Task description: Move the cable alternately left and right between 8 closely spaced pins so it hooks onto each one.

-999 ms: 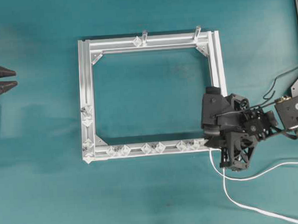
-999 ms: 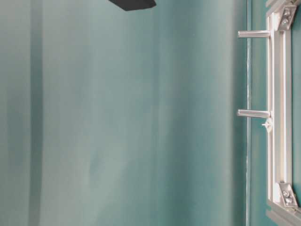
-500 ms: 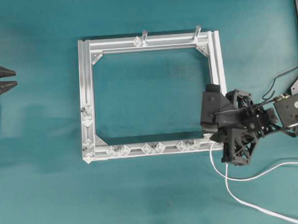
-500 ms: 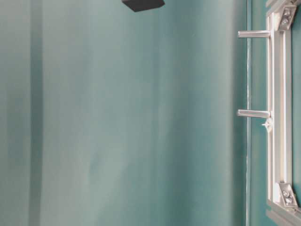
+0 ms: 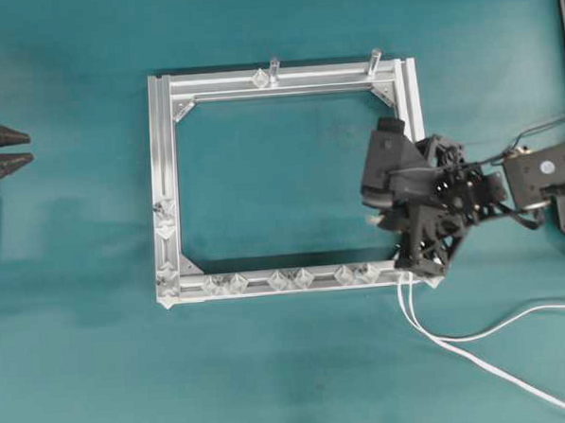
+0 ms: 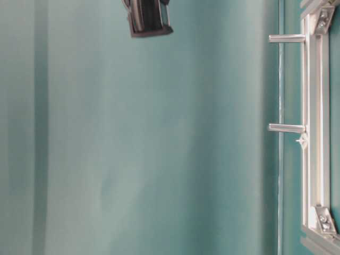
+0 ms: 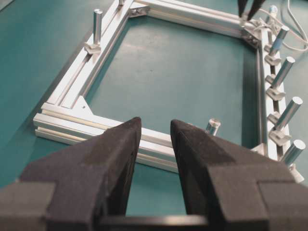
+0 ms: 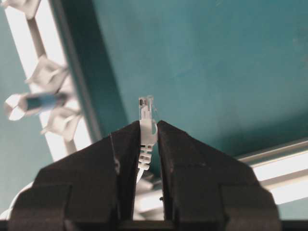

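Now the right gripper (image 8: pixel 148 132) has its jaws shut on the cable (image 8: pixel 147 130) by its plug, above the frame's corner. No pins (image 5: pixel 286 279) are hooked yet. Next, bring it down beside the nearest pin. The left gripper (image 7: pixel 155 137) waits half open, empty.

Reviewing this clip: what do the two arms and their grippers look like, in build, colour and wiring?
Both are matte black. The left gripper has two broad, wedge-shaped fingers with a grainy, foam-like surface. The right gripper has the same black tapered fingers. From overhead, the right arm shows a boxy black link with a small round pale fastener, an open lattice-style gripper frame, and thin black wires looping alongside it.
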`<state>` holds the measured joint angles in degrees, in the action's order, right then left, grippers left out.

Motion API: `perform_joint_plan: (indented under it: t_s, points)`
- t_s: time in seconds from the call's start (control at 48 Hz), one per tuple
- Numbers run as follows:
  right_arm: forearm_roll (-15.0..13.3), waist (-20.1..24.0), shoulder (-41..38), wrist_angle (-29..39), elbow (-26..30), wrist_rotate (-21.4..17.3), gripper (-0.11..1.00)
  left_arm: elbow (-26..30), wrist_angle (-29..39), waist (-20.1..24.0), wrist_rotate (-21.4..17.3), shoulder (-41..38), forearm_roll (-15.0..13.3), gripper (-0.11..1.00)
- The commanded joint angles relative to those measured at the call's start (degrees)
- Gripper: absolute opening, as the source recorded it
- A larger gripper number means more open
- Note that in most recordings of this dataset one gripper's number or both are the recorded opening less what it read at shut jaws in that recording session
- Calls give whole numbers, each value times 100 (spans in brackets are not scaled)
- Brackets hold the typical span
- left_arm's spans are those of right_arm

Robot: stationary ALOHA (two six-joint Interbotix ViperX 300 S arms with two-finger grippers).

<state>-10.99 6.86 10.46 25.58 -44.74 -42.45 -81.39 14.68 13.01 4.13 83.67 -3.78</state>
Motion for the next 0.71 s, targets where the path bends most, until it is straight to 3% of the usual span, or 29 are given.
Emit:
perform_joint_plan:
  t_s: [0.0,0.687]
  points:
    - [-88,-44,-62,-9,211,26,13,70,-26,-9,35,-79,18,35]
    - [-211,-88,-1090,0,1450,255,13,70,-26,-9,35,-79,18,35]
